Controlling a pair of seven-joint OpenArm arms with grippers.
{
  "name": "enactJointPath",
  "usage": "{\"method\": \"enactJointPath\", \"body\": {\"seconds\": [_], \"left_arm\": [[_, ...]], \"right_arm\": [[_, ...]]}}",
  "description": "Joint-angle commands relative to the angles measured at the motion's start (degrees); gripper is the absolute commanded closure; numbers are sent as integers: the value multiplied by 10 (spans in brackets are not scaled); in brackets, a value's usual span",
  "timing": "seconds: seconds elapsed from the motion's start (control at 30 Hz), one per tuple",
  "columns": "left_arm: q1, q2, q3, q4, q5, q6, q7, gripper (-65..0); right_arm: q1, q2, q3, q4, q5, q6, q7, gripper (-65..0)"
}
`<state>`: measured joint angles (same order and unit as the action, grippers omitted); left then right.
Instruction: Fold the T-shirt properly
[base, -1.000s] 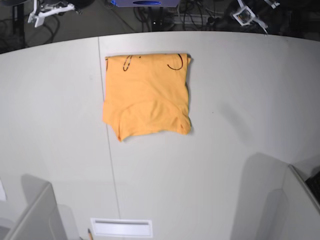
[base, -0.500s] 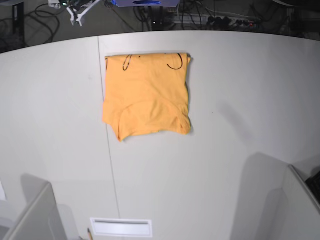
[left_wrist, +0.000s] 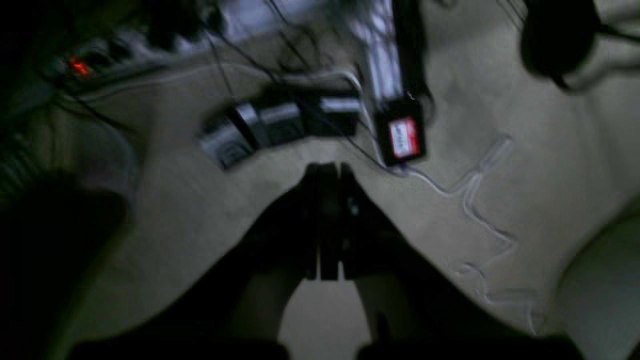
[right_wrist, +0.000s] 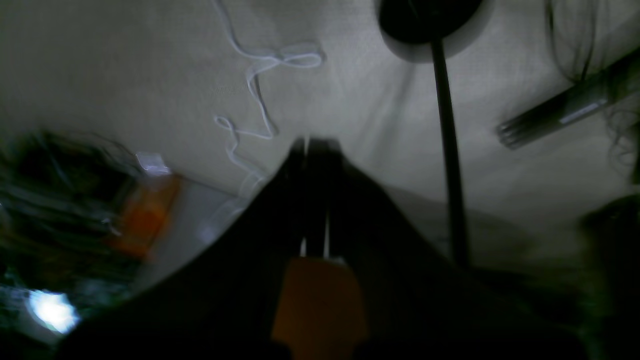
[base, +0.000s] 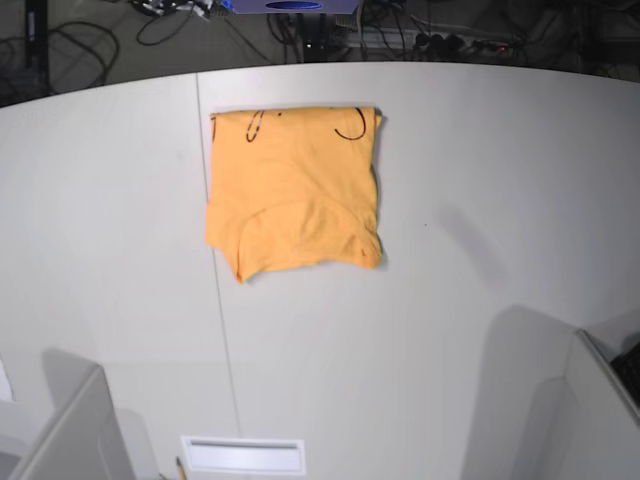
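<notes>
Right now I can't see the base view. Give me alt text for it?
A plain orange-yellow cotton T-shirt lies folded into a compact rectangle on the pale grey table, thin black curved print marks along its far edge. Only the tip of one arm is in view; dark cables lie beyond the table.

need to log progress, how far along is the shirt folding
Done: the orange-yellow cotton T-shirt lies folded into a compact rectangle on the pale grey table, black print marks along its far edge. In hand: nothing; the left gripper and right gripper are shut, empty, away from the shirt. Left: apparently nothing, perhaps tidying the uneven near edge.
</notes>
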<state>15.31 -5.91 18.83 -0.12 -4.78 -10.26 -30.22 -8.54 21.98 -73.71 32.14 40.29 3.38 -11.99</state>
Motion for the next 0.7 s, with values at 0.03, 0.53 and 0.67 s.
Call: {"method": "enactJointPath", "body": {"seconds": [0.03,0.53,0.67], "left_arm": [[-8,14,-1,1,0,7,23,0],[-11,18,-1,23,-1,8,90,0],[-11,18,2,24,2,8,90,0]], "right_arm": [[8,-7,-17,-89,0,52,98,0],[8,-101,-17,-267,1,108,312,0],[15,-99,-17,-268,1,108,312,0]]}}
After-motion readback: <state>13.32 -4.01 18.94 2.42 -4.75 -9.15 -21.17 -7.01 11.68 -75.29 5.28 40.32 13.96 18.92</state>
